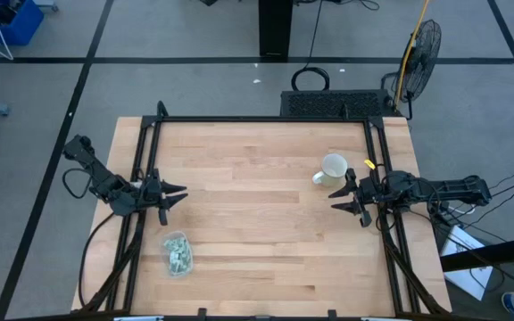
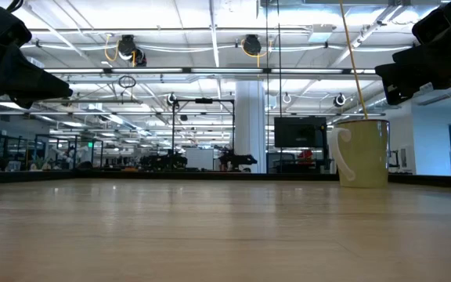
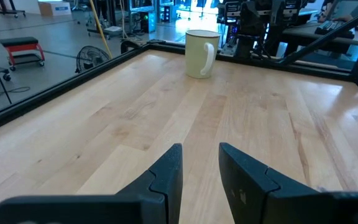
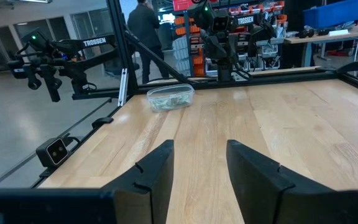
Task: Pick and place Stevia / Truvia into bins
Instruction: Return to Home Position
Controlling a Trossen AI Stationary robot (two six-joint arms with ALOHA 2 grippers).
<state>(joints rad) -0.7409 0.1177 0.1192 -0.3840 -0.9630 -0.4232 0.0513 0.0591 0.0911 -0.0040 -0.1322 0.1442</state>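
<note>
We see a cream mug (image 1: 333,168) standing upright near the right edge of the wooden table (image 1: 257,223), handle turned toward the middle, just beside the right gripper (image 1: 337,198). It is one of two things on the boards. A floor fan (image 1: 422,45) stands off the far right corner, and in the right wrist view a person (image 4: 145,25) stands in the room beyond the table with their back to us. The sweetener packets (image 1: 178,259), pale green and white, lie heaped together inside the clear bowl (image 1: 165,242), which sits close to the near left corner, just inside the black frame rail. The right wrist view shows that bowl (image 4: 153,102) with its see-through wall and the packets (image 4: 171,98) piled low within it. The left gripper (image 1: 178,196) hovers over the left edge, farther back than the bowl and apart from it, its fingers parted with nothing between them. The right gripper's fingers are parted and empty too. Between the two arms we find a wide stretch of bare wood reaching to both the near and far rails.
</note>
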